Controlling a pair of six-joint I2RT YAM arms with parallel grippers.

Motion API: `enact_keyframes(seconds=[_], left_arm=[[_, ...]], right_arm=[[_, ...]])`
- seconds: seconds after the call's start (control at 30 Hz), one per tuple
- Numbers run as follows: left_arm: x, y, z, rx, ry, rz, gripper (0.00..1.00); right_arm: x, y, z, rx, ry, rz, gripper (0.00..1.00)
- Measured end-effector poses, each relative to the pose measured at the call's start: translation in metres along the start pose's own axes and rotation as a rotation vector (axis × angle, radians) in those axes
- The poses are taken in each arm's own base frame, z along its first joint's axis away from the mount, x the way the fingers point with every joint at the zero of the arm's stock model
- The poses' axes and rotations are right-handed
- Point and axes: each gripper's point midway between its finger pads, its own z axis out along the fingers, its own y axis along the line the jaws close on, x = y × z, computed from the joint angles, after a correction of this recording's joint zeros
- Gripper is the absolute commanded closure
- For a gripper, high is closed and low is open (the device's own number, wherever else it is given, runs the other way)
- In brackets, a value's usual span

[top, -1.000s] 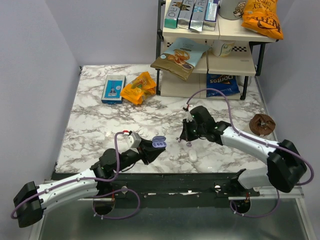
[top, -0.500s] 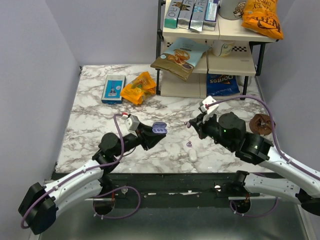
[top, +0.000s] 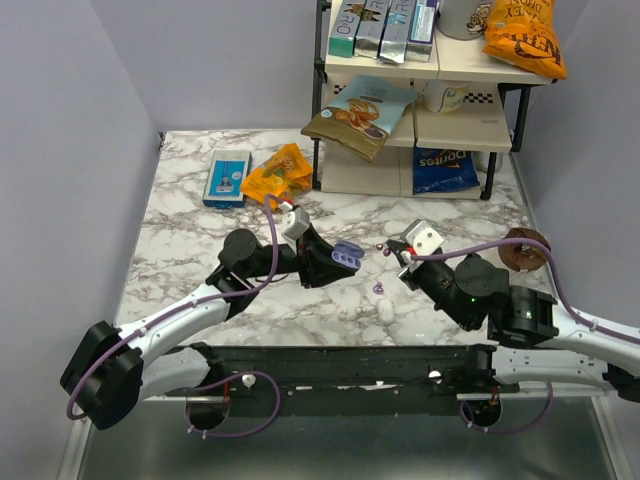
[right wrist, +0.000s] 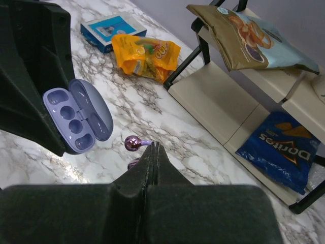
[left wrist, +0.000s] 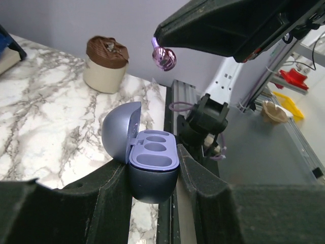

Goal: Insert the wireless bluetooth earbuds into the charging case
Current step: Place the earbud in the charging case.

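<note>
The charging case [left wrist: 152, 161] is a blue-lilac shell with its lid open and its sockets empty. My left gripper [left wrist: 152, 170] is shut on its lower half and holds it above the table. The top view shows the case [top: 346, 256] and left gripper [top: 335, 264] mid-table. My right gripper [right wrist: 155, 146] is shut on the stem of one shiny purple earbud [right wrist: 133, 143], held in the air just right of the case [right wrist: 76, 119]. From the left wrist, this earbud [left wrist: 163, 55] hangs above the case. A second earbud [top: 378, 288] lies on the marble below.
A small white piece [top: 386, 311] lies near the front edge. A brown-topped cup [top: 524, 248] stands at the right. At the back are an orange snack bag [top: 277, 174], a blue box [top: 226, 177] and a shelf rack [top: 430, 130] with chip bags.
My right gripper has risen from the table with one earbud and pulled back to the right. My left arm has carried the open case up and right, towards the earbud.
</note>
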Motion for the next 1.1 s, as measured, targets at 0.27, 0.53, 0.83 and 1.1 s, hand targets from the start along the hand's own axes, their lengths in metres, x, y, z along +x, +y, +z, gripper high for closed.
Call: enact_keyframes(seconds=[0.27, 0.53, 0.83, 1.1], left_arm=[[0.003, -0.001, 0.006, 0.061, 0.056, -0.015, 1.0], [0.007, -0.003, 0.006, 0.083, 0.078, -0.018, 1.0], [0.008, -0.005, 0.006, 0.093, 0.083, -0.015, 1.0], [0.007, -0.005, 0.006, 0.093, 0.082, -0.014, 1.0]], right_arm=[[-0.007, 0.013, -0.002, 0.001, -0.059, -0.103, 0.99], [-0.011, 0.028, 0.004, -0.011, -0.078, -0.129, 0.99], [-0.012, 0.044, 0.012, -0.032, -0.082, -0.144, 0.99], [-0.007, 0.052, 0.012, -0.05, -0.079, -0.155, 0.99]])
